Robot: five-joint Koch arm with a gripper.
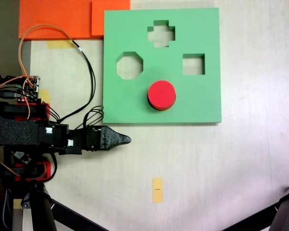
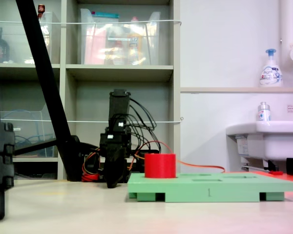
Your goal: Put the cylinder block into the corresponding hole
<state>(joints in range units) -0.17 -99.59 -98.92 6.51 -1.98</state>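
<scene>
The red cylinder block (image 1: 162,94) stands upright on the green foam board (image 1: 207,106), in its lower middle part, below the octagonal and square cutouts. From the side it rises well above the board's top (image 2: 159,165). The corresponding hole is hidden; no round cutout shows, and I cannot tell whether the block sits in it. My gripper (image 1: 127,139) lies low over the table just off the board's lower left corner, pointing right, well apart from the block. Its jaws meet in one dark tip with nothing between them. From the side, the gripper (image 2: 112,181) hangs left of the board.
The board also has an octagonal cutout (image 1: 129,66), a cross-shaped one (image 1: 161,33) and a square one (image 1: 193,64). Orange foam sheets (image 1: 62,17) lie at the top left. A yellow tape mark (image 1: 157,189) is on the table. Tripod legs (image 1: 284,211) stand at the lower corners.
</scene>
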